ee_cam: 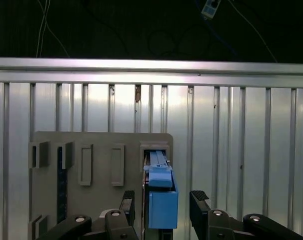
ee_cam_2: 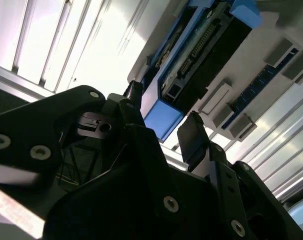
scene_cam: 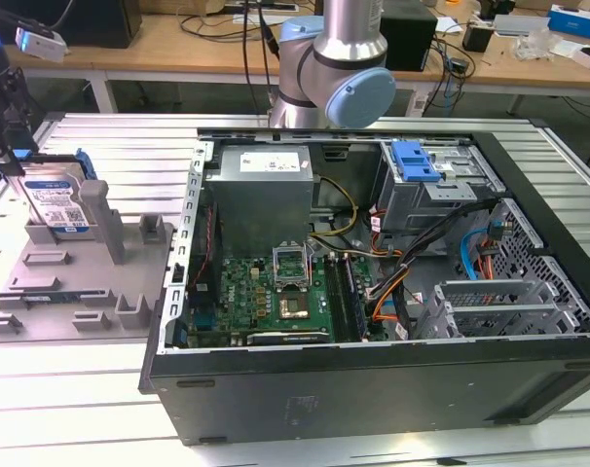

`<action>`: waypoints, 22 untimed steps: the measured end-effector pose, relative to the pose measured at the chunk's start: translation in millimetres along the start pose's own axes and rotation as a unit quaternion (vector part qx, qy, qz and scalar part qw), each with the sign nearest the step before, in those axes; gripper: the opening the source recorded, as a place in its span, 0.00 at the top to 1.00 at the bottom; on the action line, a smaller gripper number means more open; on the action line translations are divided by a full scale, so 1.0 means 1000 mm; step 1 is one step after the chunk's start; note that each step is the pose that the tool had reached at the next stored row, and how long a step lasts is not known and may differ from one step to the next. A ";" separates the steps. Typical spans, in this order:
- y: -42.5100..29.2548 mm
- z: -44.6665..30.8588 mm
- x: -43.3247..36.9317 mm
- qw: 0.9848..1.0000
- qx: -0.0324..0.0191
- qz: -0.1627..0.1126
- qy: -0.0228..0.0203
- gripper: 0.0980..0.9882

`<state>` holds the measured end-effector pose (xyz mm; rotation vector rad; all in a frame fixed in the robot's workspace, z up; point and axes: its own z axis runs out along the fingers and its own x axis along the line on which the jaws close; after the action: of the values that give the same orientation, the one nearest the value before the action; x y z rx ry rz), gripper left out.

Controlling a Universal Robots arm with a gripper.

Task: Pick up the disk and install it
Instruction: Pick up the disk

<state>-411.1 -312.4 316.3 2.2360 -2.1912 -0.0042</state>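
At the exterior view's left, the flat silver metal disk, with blue-and-white label and blue plastic carrier, stands on edge in a slot of the grey plastic fixture plate, leaving its upper end exposed for grasping. In both wrist views the black claw is spread, its fingers straddling the carrier without pinching. Rightward, the open black computer case lies on the ribbed aluminium counter, interior upward for access.

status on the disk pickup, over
Gripper open, straddling the disk. Disk upright in the grey holder, not lifted. No blockage seen around it.
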 end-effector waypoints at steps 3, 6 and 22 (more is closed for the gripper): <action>0.0000 0.0018 0.0007 1.000 0.000 0.000 0.000 0.48; 0.0000 0.0033 0.0014 1.000 0.000 0.000 0.000 0.48; 0.0000 0.0081 0.0036 1.000 0.000 -0.012 0.000 0.48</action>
<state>-411.1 -316.0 308.2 2.2623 -2.1641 -0.0040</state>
